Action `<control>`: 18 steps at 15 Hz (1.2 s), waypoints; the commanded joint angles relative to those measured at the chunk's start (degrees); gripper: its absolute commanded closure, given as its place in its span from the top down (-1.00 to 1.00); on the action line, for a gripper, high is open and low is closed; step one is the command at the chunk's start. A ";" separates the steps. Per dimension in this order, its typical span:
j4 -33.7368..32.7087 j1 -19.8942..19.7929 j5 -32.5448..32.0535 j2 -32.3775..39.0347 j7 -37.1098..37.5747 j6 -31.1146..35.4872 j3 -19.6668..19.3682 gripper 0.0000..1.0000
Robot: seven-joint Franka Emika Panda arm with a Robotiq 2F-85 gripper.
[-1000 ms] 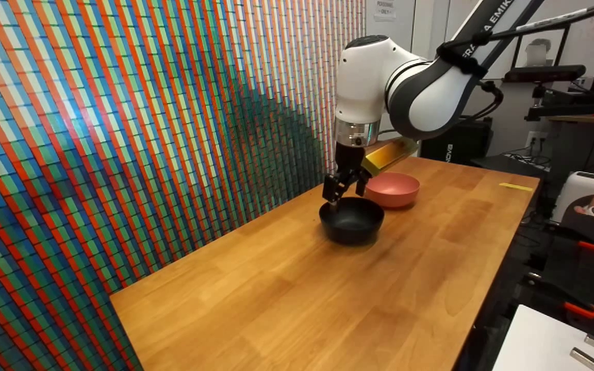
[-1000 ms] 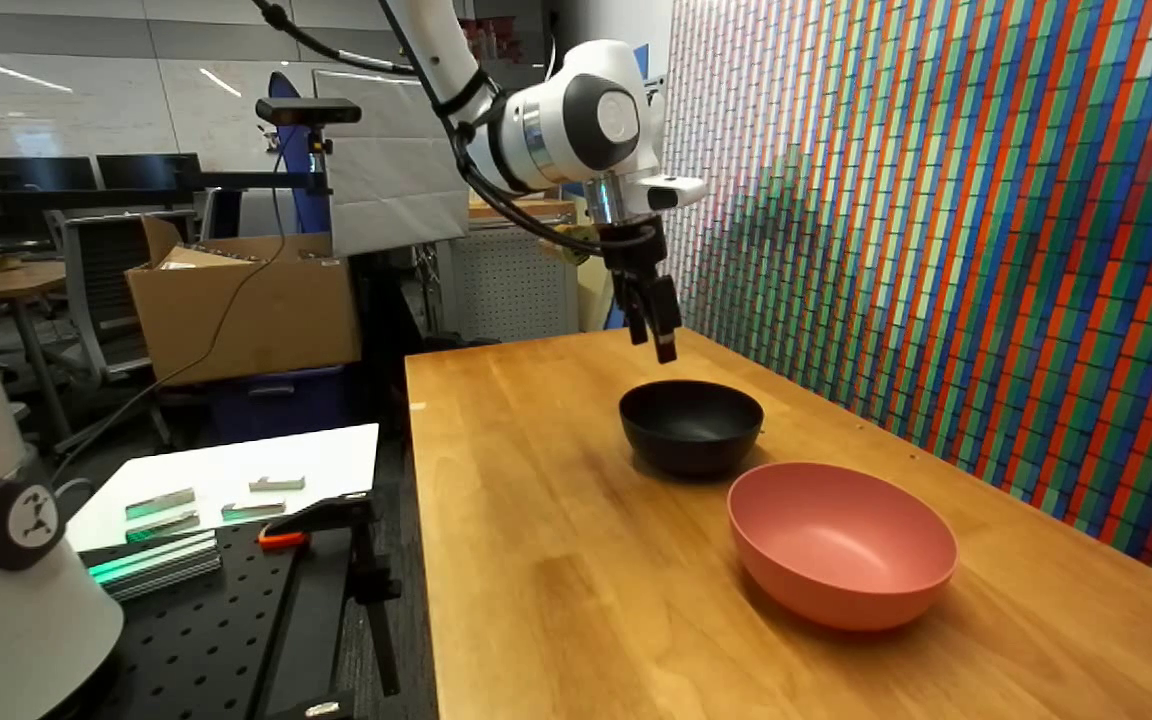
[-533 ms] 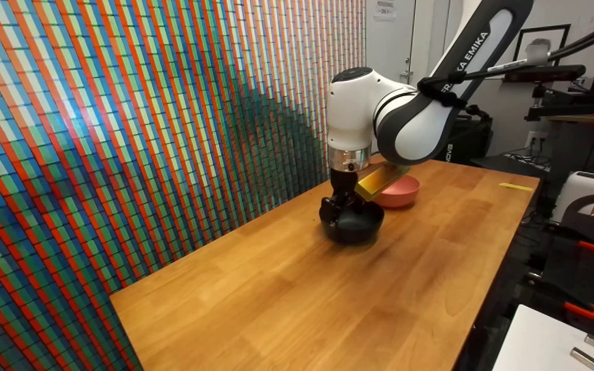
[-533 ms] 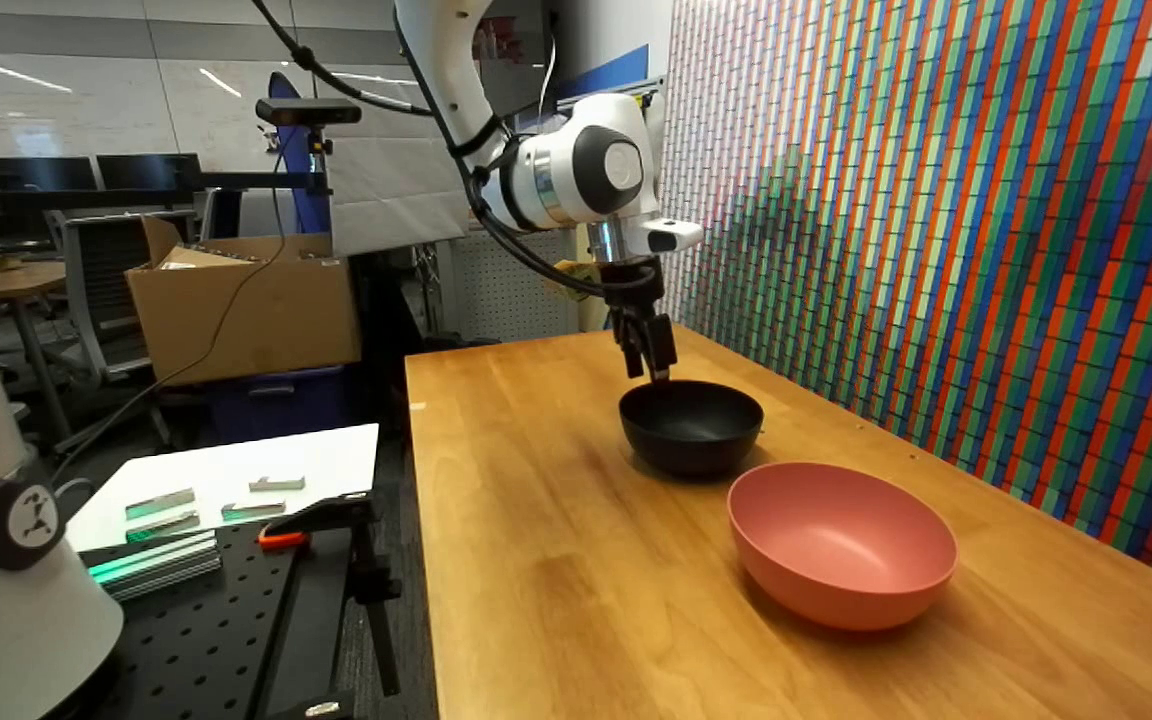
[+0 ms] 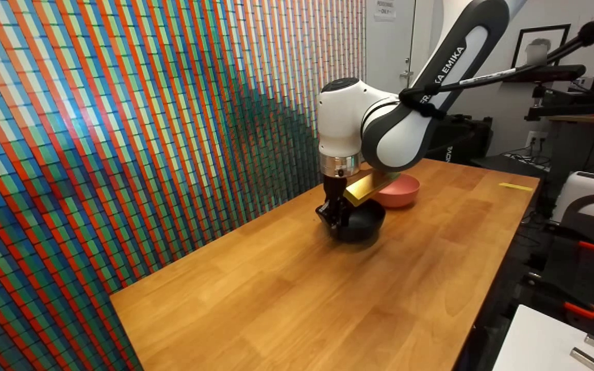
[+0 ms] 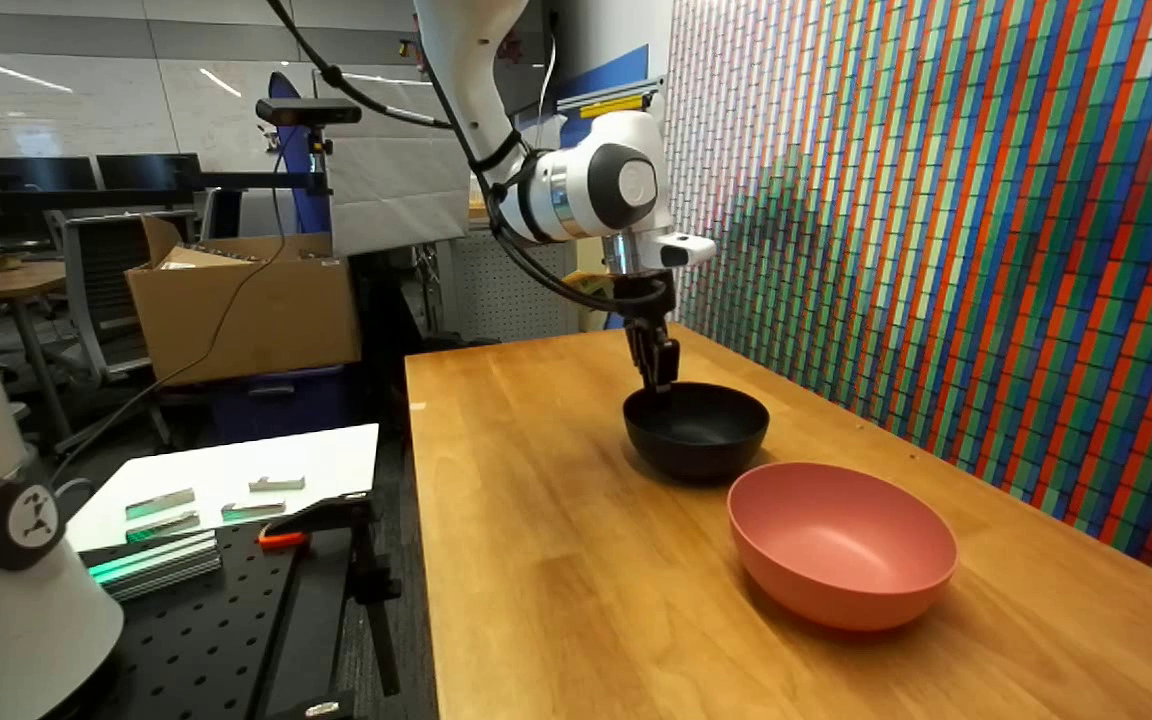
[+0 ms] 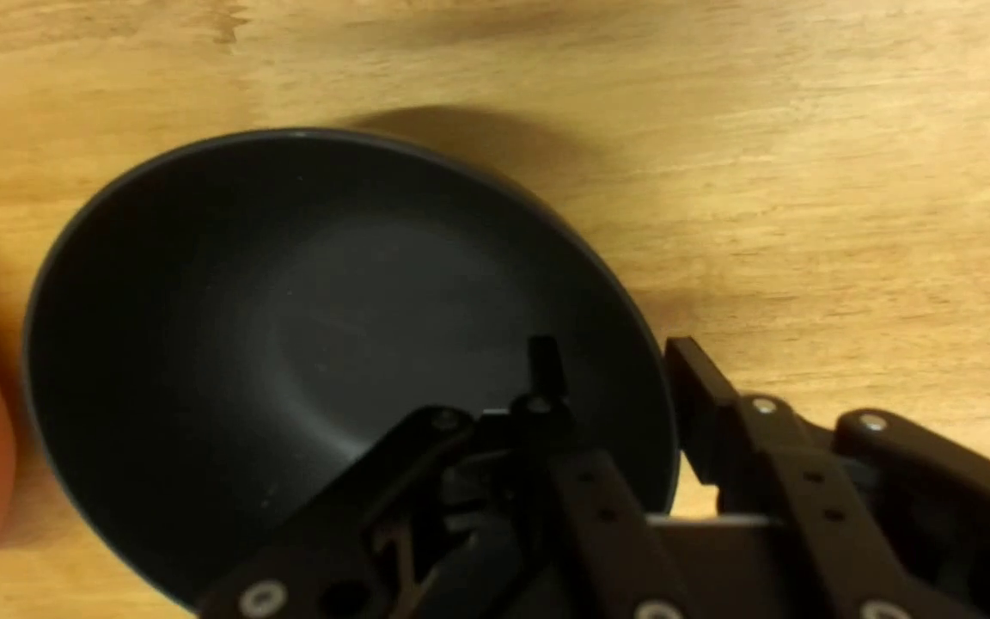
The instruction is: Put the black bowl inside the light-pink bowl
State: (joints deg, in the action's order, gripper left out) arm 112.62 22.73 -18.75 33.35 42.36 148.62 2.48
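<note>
Currently straddling, with unclenched tool [image 7: 615,357], one edge of the black bowl [image 7: 357,292], set just beside the light-pink bowl [image 6: 842,550].

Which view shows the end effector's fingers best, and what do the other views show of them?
The wrist view: the fingers appear large and apart, with the rim of the black bowl between them. In both exterior views they are small and dark at that rim, so the gap is hard to see.
</note>
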 commanded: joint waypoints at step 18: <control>-7.29 -3.14 10.38 -8.30 -4.93 -19.45 0.42 -0.89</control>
State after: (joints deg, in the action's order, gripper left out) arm 103.34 20.05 -10.44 30.98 38.67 133.10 2.39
